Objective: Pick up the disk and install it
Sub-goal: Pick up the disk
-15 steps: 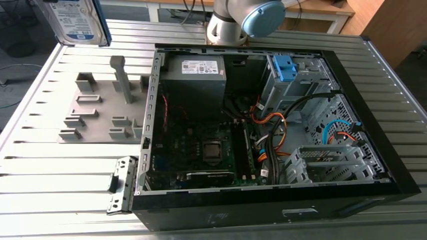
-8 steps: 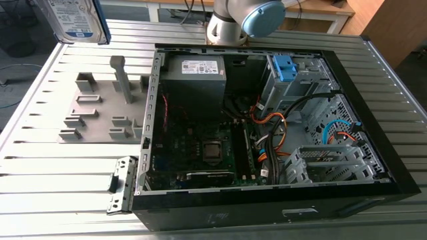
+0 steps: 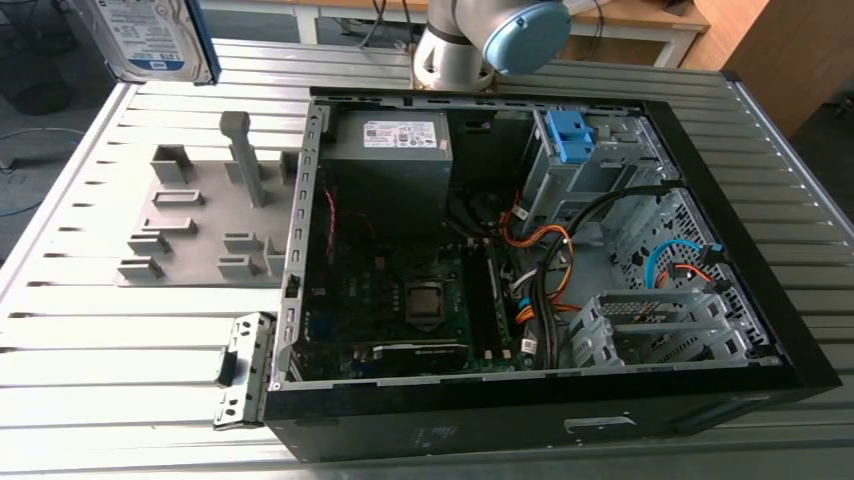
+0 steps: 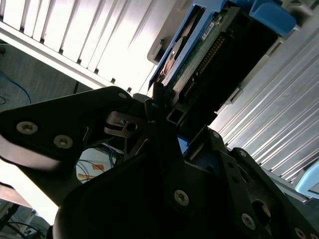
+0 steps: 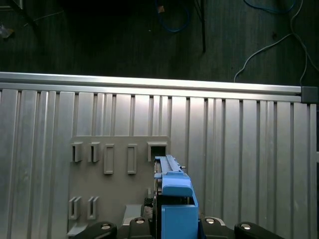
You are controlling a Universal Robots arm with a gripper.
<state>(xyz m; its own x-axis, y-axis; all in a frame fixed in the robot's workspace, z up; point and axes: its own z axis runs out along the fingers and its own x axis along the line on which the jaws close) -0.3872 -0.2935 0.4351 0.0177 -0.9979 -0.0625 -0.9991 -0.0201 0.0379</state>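
Over the ribbed metal tabletop point(image 3: 80, 330), near its corner, the gripper point(image 4: 164, 112) pinches the disk point(image 3: 140, 35) edgewise. The disk is probably rigid, weighty and shock-sensitive, and its framed edges suit gripping.

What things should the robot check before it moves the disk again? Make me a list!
1. Grip on the disk: ok, the gripper is shut on its edge.
2. Disk clear of the grey holder plate: ok, it hangs above it.
3. Open computer case: ok, no side panel covers it.
4. Free slot in the drive cage: cannot tell; a blue bracket sits there.
5. Loose cables away from the cage: cannot tell.
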